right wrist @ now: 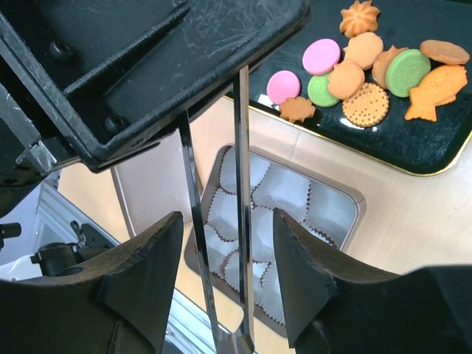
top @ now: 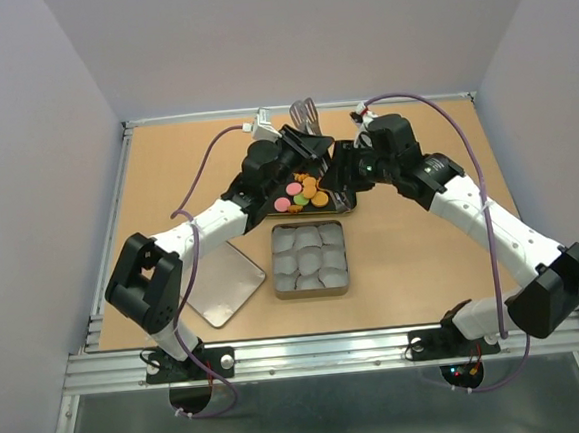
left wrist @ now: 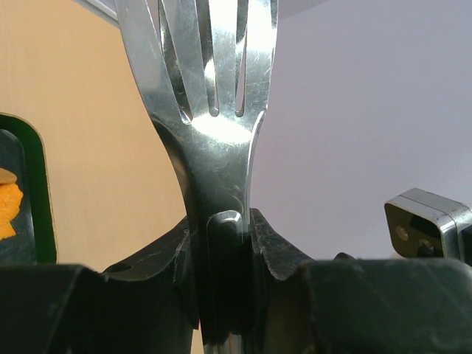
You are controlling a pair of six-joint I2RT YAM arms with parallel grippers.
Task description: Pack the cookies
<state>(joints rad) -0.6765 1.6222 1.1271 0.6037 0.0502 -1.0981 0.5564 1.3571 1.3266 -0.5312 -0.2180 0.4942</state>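
R wrist cam showed you what L's barely did: cookies [right wrist: 369,70] on the black tray [right wrist: 442,140]. L gripper [left wrist: 221,232] pinched tongs [left wrist: 214,140]; R gripper [right wrist: 227,215] spread astride them, both arms angled inward.

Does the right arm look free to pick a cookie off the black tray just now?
Probably not yet: the open right claw straddles the metal tongs that the left claw holds; the cookies lie off to one side.
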